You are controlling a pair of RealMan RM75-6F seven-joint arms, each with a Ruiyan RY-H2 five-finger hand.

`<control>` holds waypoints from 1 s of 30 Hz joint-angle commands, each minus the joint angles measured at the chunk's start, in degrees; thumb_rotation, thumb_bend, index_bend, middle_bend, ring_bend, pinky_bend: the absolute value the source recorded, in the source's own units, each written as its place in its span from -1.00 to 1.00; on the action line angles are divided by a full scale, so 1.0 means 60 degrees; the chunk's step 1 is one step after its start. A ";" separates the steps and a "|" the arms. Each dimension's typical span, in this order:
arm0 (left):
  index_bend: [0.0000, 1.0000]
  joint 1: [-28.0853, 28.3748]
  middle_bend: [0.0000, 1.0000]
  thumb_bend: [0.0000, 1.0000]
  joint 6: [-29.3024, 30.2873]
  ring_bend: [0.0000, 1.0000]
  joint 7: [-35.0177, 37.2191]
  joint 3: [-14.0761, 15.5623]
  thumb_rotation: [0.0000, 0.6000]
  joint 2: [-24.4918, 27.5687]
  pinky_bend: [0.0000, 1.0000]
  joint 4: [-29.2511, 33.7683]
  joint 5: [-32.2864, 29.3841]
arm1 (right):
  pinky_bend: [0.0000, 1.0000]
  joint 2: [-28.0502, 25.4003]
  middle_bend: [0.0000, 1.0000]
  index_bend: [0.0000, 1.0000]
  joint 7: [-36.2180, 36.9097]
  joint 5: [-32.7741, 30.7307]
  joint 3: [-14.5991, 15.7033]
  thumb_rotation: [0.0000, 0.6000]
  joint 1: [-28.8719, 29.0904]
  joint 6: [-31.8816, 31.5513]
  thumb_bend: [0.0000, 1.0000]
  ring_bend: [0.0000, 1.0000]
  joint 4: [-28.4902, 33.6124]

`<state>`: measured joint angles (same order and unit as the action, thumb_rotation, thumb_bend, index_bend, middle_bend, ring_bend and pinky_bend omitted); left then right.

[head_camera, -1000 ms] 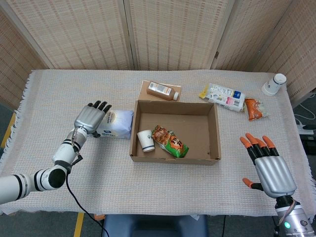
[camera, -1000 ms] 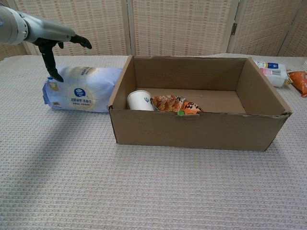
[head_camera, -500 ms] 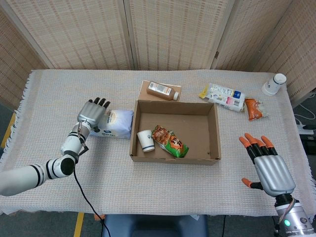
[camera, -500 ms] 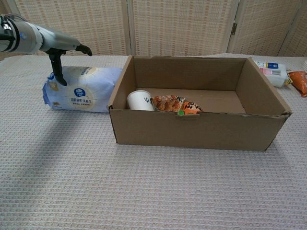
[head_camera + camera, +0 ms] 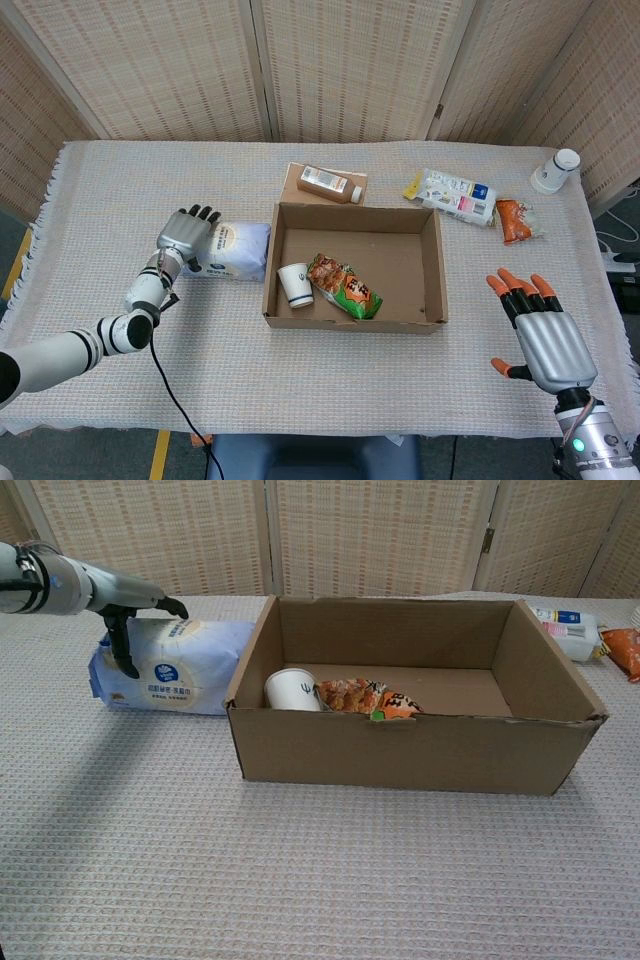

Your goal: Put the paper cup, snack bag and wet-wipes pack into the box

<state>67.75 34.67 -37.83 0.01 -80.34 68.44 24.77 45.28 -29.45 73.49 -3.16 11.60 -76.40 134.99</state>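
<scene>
Pale blue, pillow-shaped plastic wet-wipes pack [image 5: 233,250] lying flat on the woven cloth, just beside the left wall of the open brown cardboard box [image 5: 432,270]; not yet inside. White paper cup [image 5: 295,284] and orange-and-green foil snack bag [image 5: 343,286] already lying on the box floor, touching each other near the front-left corner.

Silver left hand [image 5: 184,236] with black fingertips now lowered onto the pack's outer end: a second ago held clearly above it in the chest view, thumb hanging free; now thumb down against the near face and fingers over the top edge. Taken as the start of a grasp, with no lift evident. Contact probable but firmness of hold impossible to judge; fingers partly spread, not wrapped round the pack. Pack therefore about to be taken, on this reading.

Silver right hand [image 5: 545,340] with orange fingertips hovering open and empty, well apart from the box, essentially where it was a second ago.

Left palm side hidden in the head view; left arm cut off by the frame edge in the chest view. Right hand absent from the chest view. Underside of the pack and any finger beneath it not visible.
</scene>
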 commanded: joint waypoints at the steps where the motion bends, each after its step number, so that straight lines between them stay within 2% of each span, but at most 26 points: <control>1: -1.00 -0.0054 -1.00 -0.65 -0.0038 -1.00 0.0150 0.0055 1.00 -0.0186 -0.60 -0.0214 0.0152 | -1.00 0.0021 -1.00 -0.86 -0.0031 -0.0033 -0.0003 1.00 0.0018 -0.0020 -0.84 -1.00 0.0000; 7: -1.00 -0.0121 -0.99 -0.48 -0.0086 -1.00 0.0296 0.0203 1.00 -0.0508 -0.42 -0.0590 0.0208 | -1.00 0.0033 -1.00 -0.86 -0.0045 -0.0048 0.0016 1.00 0.0037 -0.0057 -0.84 -1.00 0.0000; 8: -0.98 -0.0129 -0.94 -0.46 -0.0033 -0.95 0.0311 0.0203 1.00 -0.0538 -0.37 -0.0621 0.0223 | -1.00 0.0031 -1.00 -0.86 -0.0038 -0.0045 0.0016 1.00 0.0038 -0.0065 -0.84 -1.00 0.0000; 10: -0.84 -0.0153 -0.70 -0.41 0.0162 -0.75 0.0314 0.0204 1.00 -0.0568 -0.23 -0.0652 0.0316 | -1.00 0.0022 -1.00 -0.86 -0.0015 -0.0020 0.0023 1.00 0.0033 -0.0087 -0.84 -1.00 0.0000; 12: -0.54 -0.0193 -0.35 -0.36 0.0340 -0.46 0.0334 0.0183 1.00 -0.0542 -0.01 -0.0625 0.0402 | -1.00 0.0007 -1.00 -0.86 0.0009 0.0016 0.0039 1.00 0.0024 -0.0101 -0.84 -1.00 0.0000; 16: -0.03 -0.0374 0.20 -0.26 0.0758 0.00 0.0529 0.0060 1.00 -0.0454 0.38 -0.0514 0.0724 | -1.00 -0.0013 -1.00 -0.86 0.0043 0.0055 0.0061 1.00 0.0018 -0.0114 -0.84 -1.00 0.0000; 19: 0.19 -0.0519 0.43 -0.20 0.0934 0.20 0.0646 0.0003 1.00 -0.0318 0.53 -0.0395 0.0953 | -1.00 -0.0024 -1.00 -0.86 0.0051 0.0046 0.0078 1.00 0.0029 -0.0093 -0.84 -1.00 0.0000; 25: 0.26 -0.0581 0.50 -0.20 0.1187 0.25 0.0679 -0.0207 1.00 0.0306 0.56 0.0228 0.1183 | -1.00 -0.0027 -1.00 -0.86 0.0084 0.0135 0.0107 1.00 0.0025 -0.0105 -0.84 -1.00 0.0000; 30: 0.26 -0.0416 0.50 -0.20 0.1607 0.25 0.0467 -0.0511 1.00 0.1204 0.56 0.1307 0.1358 | -1.00 -0.0050 -1.00 -0.86 0.0161 0.0283 0.0154 1.00 -0.0004 -0.0113 -0.84 -1.00 0.0000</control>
<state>64.67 42.84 -34.23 -1.99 -75.69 73.38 32.26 45.02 -28.61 74.97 -2.31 11.64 -77.04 134.99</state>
